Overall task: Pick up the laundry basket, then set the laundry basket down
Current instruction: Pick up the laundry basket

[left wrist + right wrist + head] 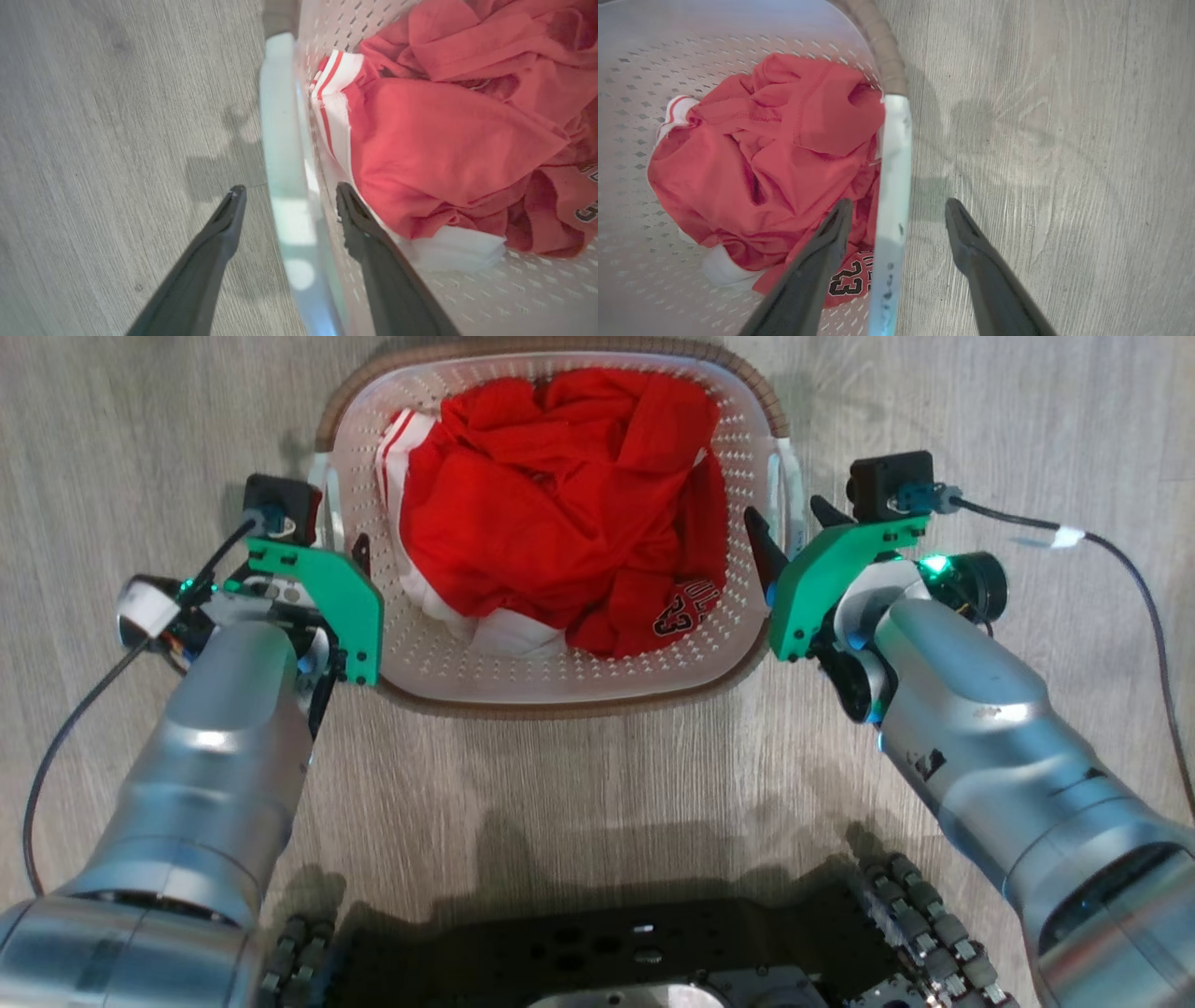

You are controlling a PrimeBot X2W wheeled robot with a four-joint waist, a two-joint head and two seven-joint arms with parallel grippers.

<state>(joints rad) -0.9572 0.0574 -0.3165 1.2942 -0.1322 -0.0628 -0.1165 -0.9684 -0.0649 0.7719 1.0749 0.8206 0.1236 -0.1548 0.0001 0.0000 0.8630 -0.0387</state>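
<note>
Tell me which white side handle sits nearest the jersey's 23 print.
The white plastic handle straddled by the open right pincer; the left handle borders red-striped white trim instead.

1. One white perforated plastic laundry basket (560, 665) with a brown woven-look rim stood on the wood-look floor (579, 784).
2. It carried two white side handles (790, 495), one at each short side.
3. One heap of crumpled red-and-white cloth (560, 504) lay in it; the number of garments could not be told.
4. There were two grippers, the left gripper (290, 188) and the right gripper (899, 202), with two long dark fingers (219, 233) each, four in all.
5. Two flat green brackets (327, 593), two small black cameras (892, 485) and two dark cables (1130, 579) showed, one per arm.
</note>
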